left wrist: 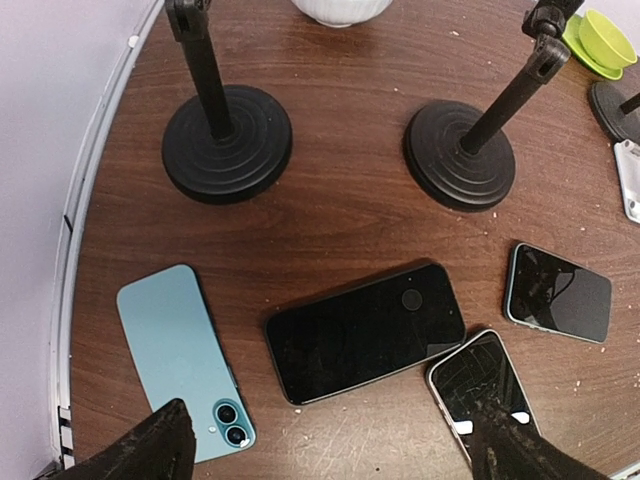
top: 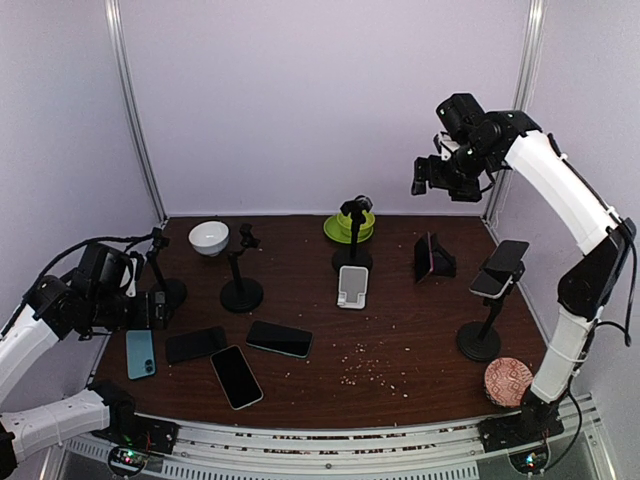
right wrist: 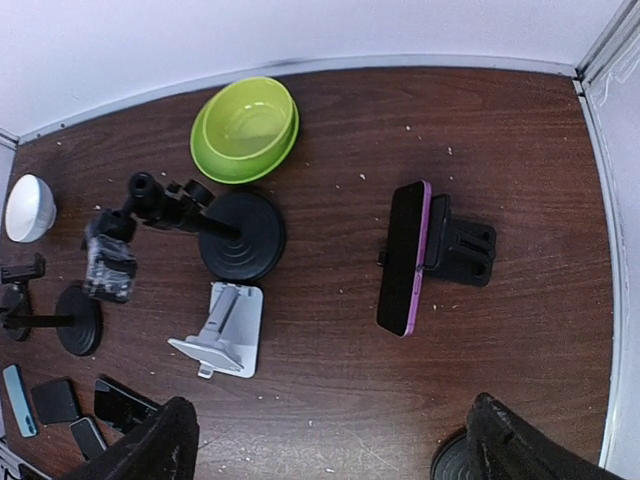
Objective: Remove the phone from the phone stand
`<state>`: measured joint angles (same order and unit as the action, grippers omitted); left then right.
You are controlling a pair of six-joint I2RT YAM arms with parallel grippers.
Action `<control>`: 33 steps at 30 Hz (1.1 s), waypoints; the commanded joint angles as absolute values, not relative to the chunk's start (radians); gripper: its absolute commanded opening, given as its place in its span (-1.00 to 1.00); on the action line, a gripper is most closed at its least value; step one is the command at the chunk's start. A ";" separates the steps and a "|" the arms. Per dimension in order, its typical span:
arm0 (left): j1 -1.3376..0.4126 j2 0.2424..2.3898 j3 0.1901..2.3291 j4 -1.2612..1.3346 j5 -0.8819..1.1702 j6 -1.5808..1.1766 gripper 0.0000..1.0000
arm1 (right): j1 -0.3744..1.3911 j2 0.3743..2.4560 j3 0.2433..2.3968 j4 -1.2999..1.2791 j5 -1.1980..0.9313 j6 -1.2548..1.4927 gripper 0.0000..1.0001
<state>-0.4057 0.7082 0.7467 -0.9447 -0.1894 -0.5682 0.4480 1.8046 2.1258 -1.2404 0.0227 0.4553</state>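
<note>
A phone with a pink edge stands upright on its long side in a low black phone stand at the back right of the table; the top view shows this phone too. Another dark phone rests on a tall black stand by the right edge. My right gripper hangs high above the table, open and holding nothing, and the top view has it up near the back wall. My left gripper is open low over flat phones at the left.
Several phones lie flat front left, among them a teal phone and a black phone. Tall black stands, a white folding stand, a green bowl, a white bowl and a patterned bowl stand around.
</note>
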 commanded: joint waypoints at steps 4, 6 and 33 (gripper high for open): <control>-0.400 0.700 0.779 -0.931 -0.205 -0.567 0.96 | 0.397 1.931 2.152 -1.358 0.059 0.483 0.83; -0.400 0.696 0.778 -0.932 -0.211 -0.568 0.96 | 0.389 1.961 2.150 -1.364 0.050 0.496 0.81; -0.398 0.749 0.785 -0.942 -0.224 -0.572 0.96 | 0.325 2.181 2.020 -1.230 -0.025 0.474 0.24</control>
<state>-0.4053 0.7410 0.7483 -0.9516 -0.2134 -0.5694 0.3344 2.1632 2.0605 -1.2827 0.0139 0.4763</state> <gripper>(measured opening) 0.978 0.649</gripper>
